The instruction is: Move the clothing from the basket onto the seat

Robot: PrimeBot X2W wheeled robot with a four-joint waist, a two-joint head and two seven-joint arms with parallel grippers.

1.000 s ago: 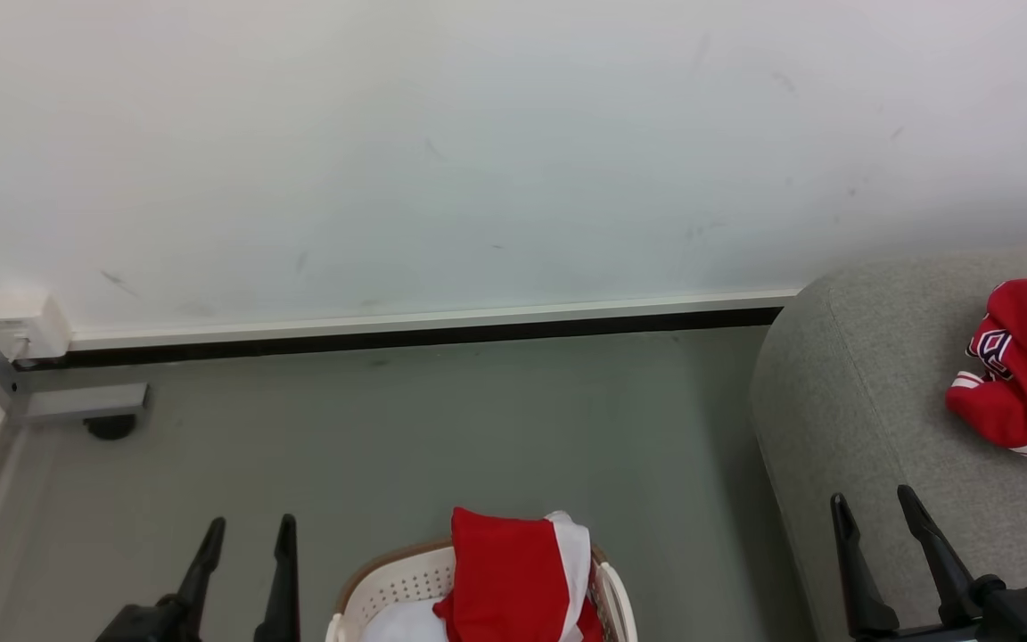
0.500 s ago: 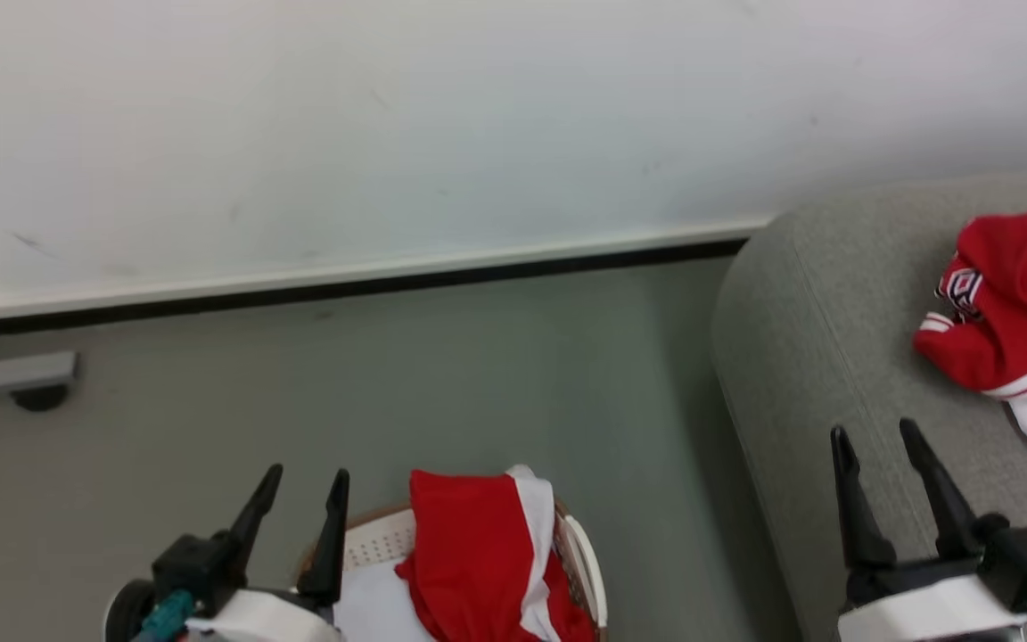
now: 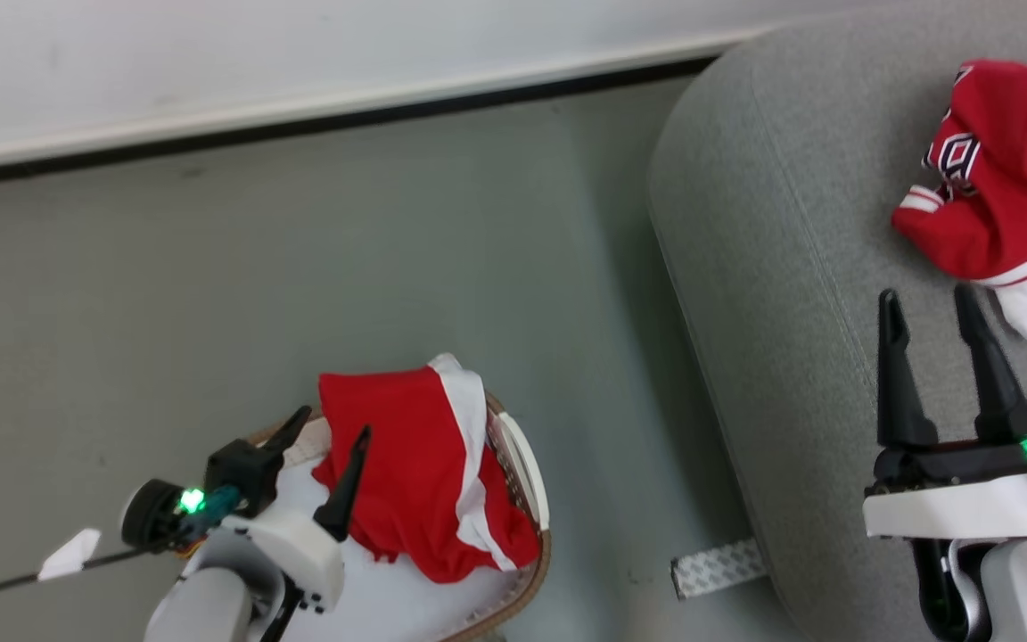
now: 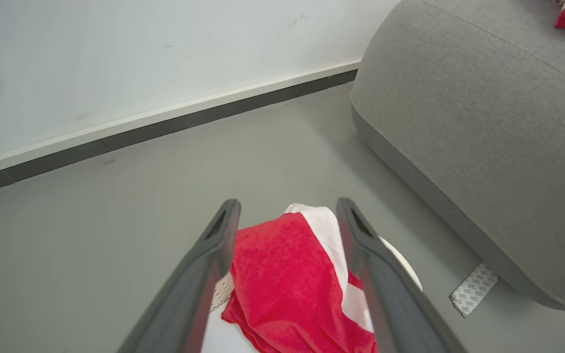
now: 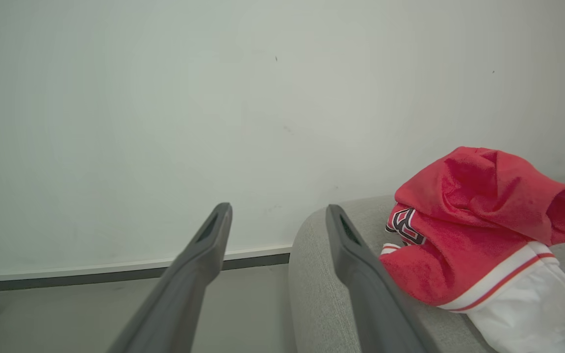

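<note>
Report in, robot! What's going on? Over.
Left gripper open above red garment in basket. Right gripper open, empty, over seat. Second garment already there. Nothing blocking.

Garment [image 3: 406,464] in basket [image 3: 531,486] on floor [image 3: 210,267], left of seat [image 3: 772,267]; second garment [image 3: 1004,178] on seat.

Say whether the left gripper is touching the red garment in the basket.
Cannot tell. Head view: a left gripper finger overlaps the red garment; neither contact nor gap shows.

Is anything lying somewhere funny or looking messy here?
Yes. A small white patterned strip lies loose on the grey floor, its end at the foot of the light-grey fabric couch; it looks like stray litter. Also, the red-and-white garment hangs over the brown rim of the white perforated plastic basket.
</note>
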